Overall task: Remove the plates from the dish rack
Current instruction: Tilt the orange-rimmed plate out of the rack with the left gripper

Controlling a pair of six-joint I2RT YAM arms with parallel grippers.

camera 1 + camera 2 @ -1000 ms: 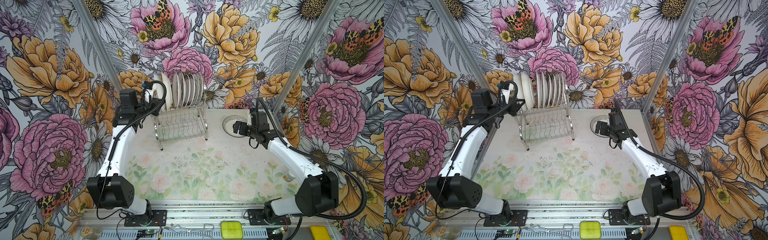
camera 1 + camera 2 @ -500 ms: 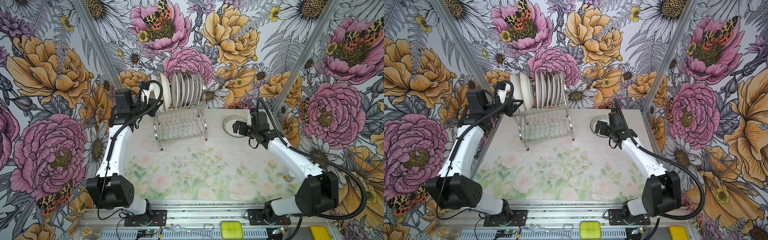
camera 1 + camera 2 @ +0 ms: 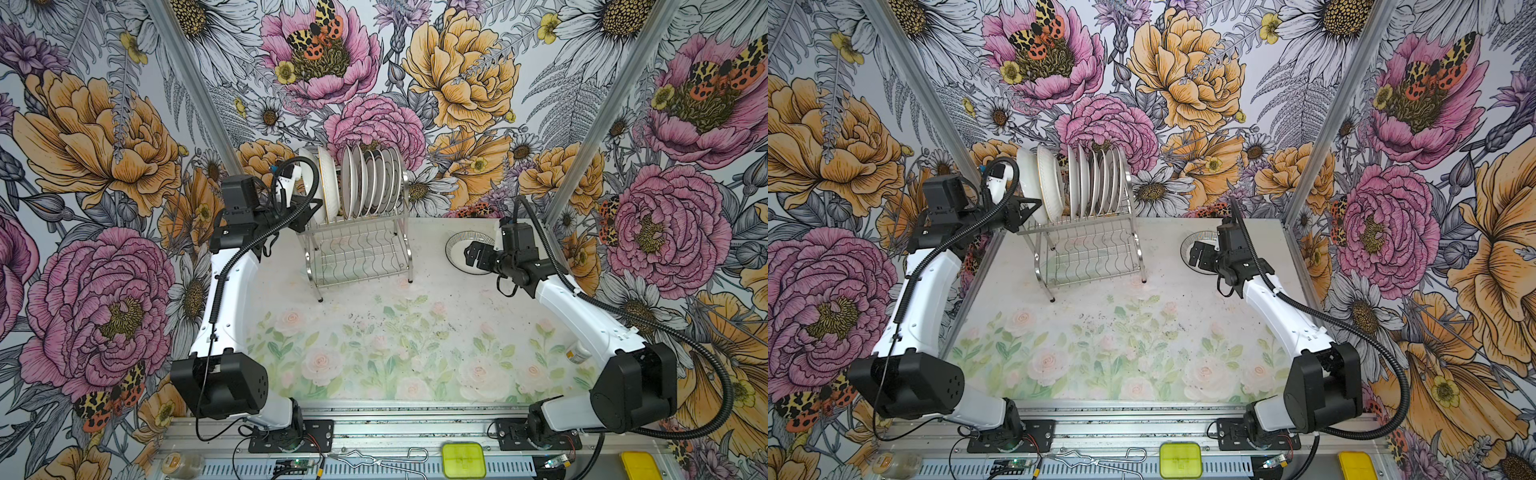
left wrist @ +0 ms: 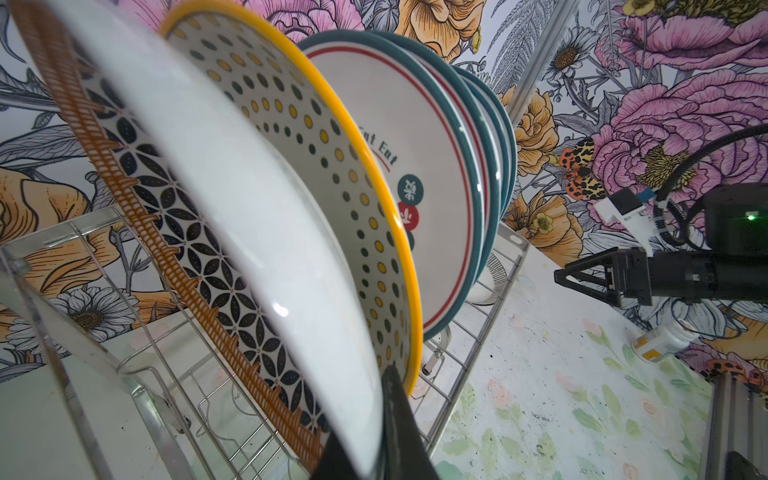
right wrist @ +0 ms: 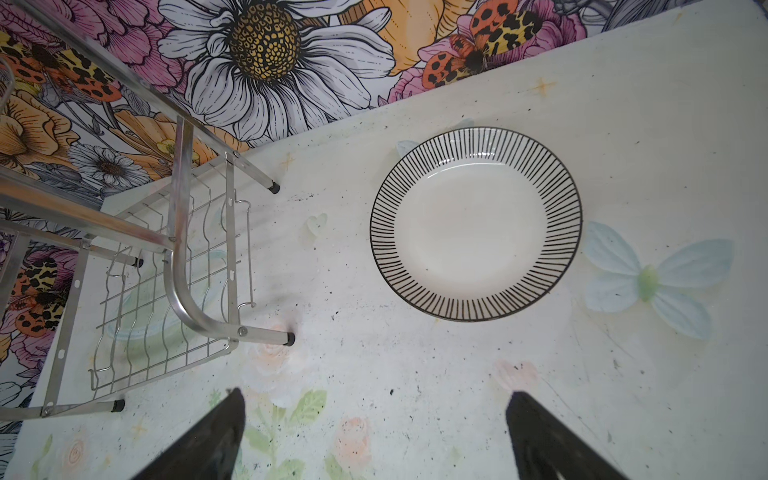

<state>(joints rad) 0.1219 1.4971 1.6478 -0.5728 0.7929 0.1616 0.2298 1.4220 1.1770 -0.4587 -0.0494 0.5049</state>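
Plates (image 3: 370,183), round glazed white ceramic, rims variously patterned: a close row standing on edge in the upper tier of the dish rack (image 3: 357,253), a shiny stainless-steel wire frame on four thin legs at the back of the table. Item in hand: end plate (image 4: 232,232), nearest the left arm, white underside, black petal lattice and orange-ticked rim inside. It is tilted off from the row, its rim pinched low down between the closed black fingers of the left gripper (image 4: 365,432). Next in row: yellow-edged dotted plate (image 4: 332,137), then teal-and-red banded plates (image 4: 440,166), packed close. One black-striped plate (image 5: 476,224) lies flat on the table to the right of the rack, apart from it. The right gripper (image 5: 376,411) hovers above the table near it, jaws spread wide, holding nothing. Handling, by judgement: stiff, brittle, weighty for a narrow pinch, glaze slippery. Best taken well in at the rim so the plate cannot swing, and raised clear of the wavy wire slot before turning away, lest it knock the dotted neighbour. Surface: pale tabletop (image 3: 395,340) printed with faint roses and leaves, speckled with dark marks, flat and open in front. Room: walls (image 3: 457,75) papered with large pink and orange flowers, close around the table.
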